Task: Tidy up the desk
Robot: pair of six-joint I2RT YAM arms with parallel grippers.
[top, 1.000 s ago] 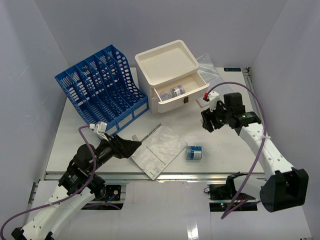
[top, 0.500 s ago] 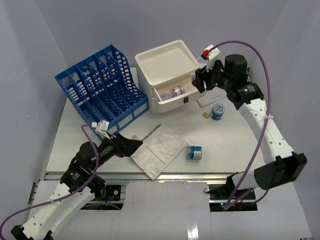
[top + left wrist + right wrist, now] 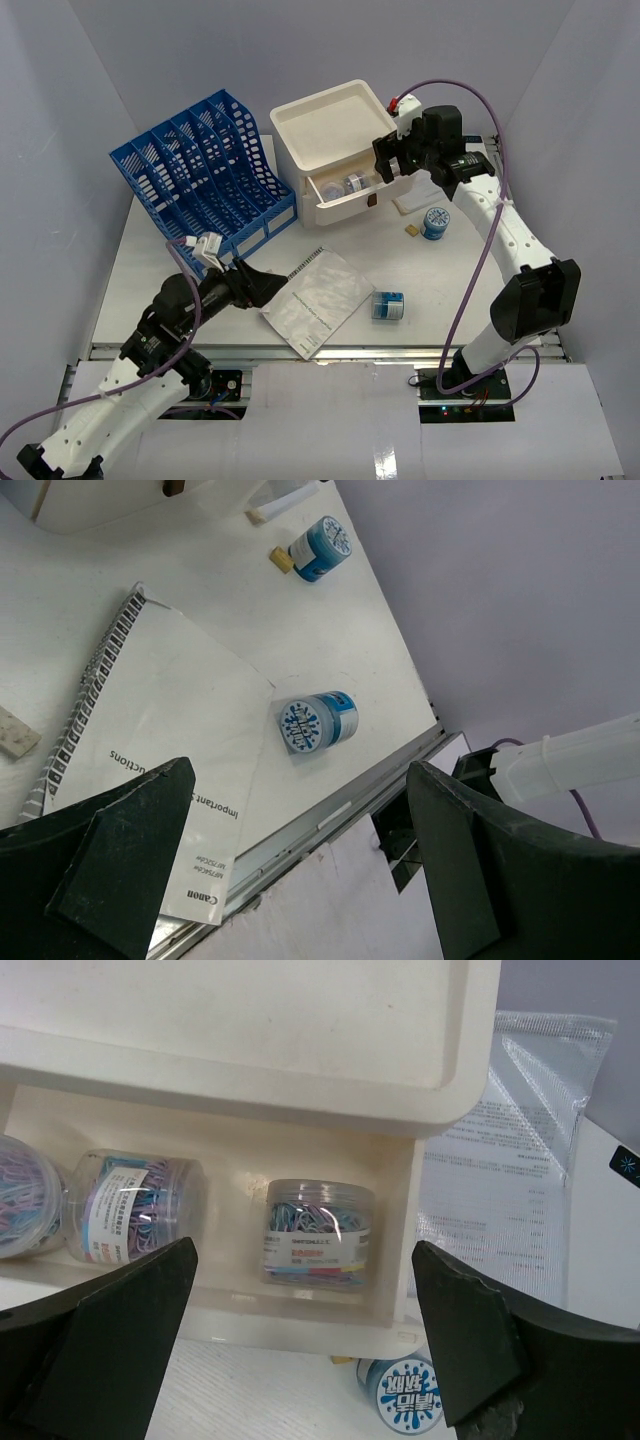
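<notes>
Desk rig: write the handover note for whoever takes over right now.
Left gripper: open, empty, by the booklet's edge.
Right gripper: open, empty, at the open drawer.
Done: three clip jars sit in the drawer.
Left: two more jars on the desk, one upright near the drawer box, one on its side by the booklet; booklet not yet in the blue file rack.

The top camera is looking down from above and behind the arms, taking in the whole table. The left wrist camera is looking slantwise across the table's near right part, sharing the notebook, near tub and far tub with it. The right wrist camera is peering closely into the drawer, catching the far tub below.
</notes>
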